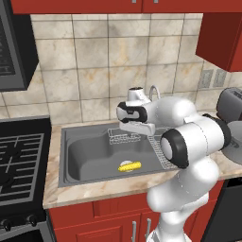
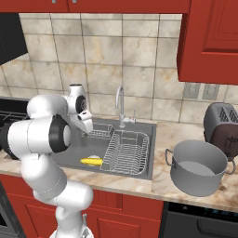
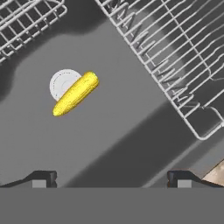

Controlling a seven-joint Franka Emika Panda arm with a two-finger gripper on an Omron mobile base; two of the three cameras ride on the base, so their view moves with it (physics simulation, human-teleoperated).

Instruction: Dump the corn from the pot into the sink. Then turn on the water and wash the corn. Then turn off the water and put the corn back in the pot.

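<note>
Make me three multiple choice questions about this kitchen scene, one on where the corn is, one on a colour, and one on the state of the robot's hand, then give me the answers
1. Where does the corn lie?
A. Inside the pot
B. On the floor of the sink, partly over the drain
C. On the wire rack

2. What colour are the cabinets?
A. Red
B. White
C. Blue

3. What is the state of the hand?
A. Shut on the corn
B. Shut on the tap
C. Open and holding nothing

Answers:
1. B: the hand view shows the cob on the dark floor of the sink, overlapping the round drain, with the pot out on the counter.
2. A: both base views show red cabinet doors above and below the counter.
3. C: the two fingertips stand far apart above the sink with nothing between them.
</note>
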